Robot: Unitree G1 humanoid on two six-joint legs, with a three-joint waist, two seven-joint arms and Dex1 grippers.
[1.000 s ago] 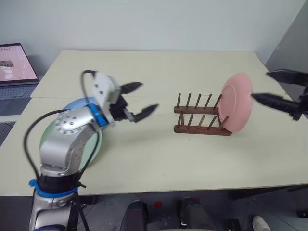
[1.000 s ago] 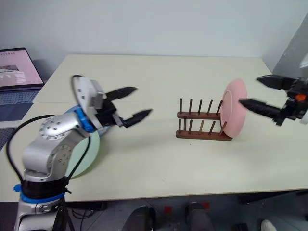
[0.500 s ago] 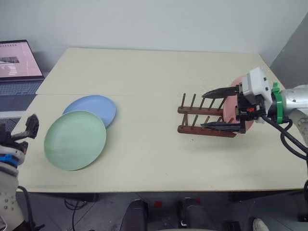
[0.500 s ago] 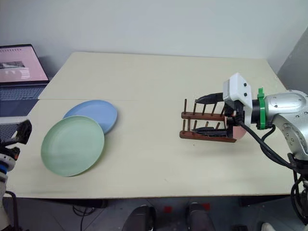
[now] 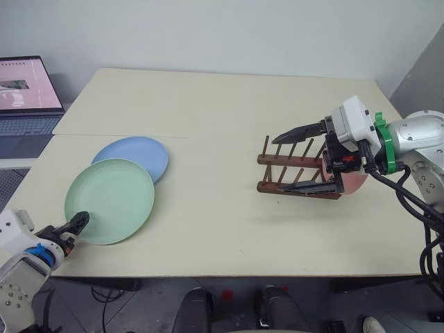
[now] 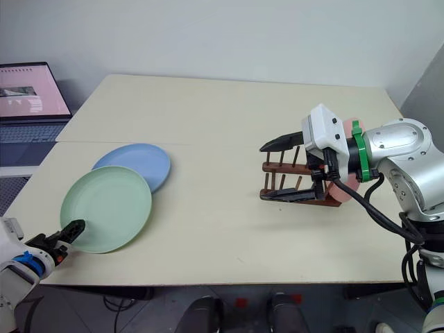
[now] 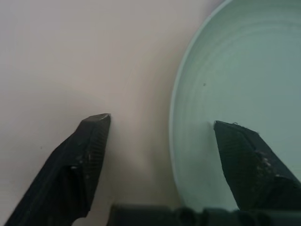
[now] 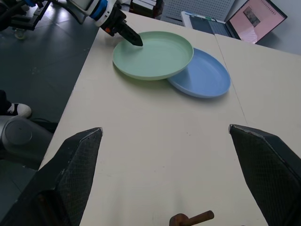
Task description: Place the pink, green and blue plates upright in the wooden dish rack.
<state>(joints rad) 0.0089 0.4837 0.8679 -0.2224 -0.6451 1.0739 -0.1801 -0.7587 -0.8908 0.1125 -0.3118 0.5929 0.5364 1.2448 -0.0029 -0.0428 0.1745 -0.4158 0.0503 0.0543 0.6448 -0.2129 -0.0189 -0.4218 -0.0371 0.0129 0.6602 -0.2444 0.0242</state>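
Observation:
The green plate (image 5: 109,200) lies flat at the table's front left and overlaps the blue plate (image 5: 135,154) behind it. My left gripper (image 7: 160,125) sits low at the green plate's near rim, open, with one finger over the bare table and the other over the plate's inside. The wooden dish rack (image 5: 291,173) stands at the right. The pink plate (image 6: 341,191) stands upright in its right end, mostly hidden behind my right gripper (image 5: 288,163). That gripper hangs open over the rack, pointing left, with nothing in it.
An open laptop (image 5: 24,90) sits on a side surface beyond the table's left edge. The table (image 5: 208,104) has bare room at its middle and back. A seam runs across it behind the plates.
My left gripper swung from mid-table to the far left and down to the green plate's near rim, its fingers narrowing slightly. My right gripper moved left from beside the pink plate to over the rack.

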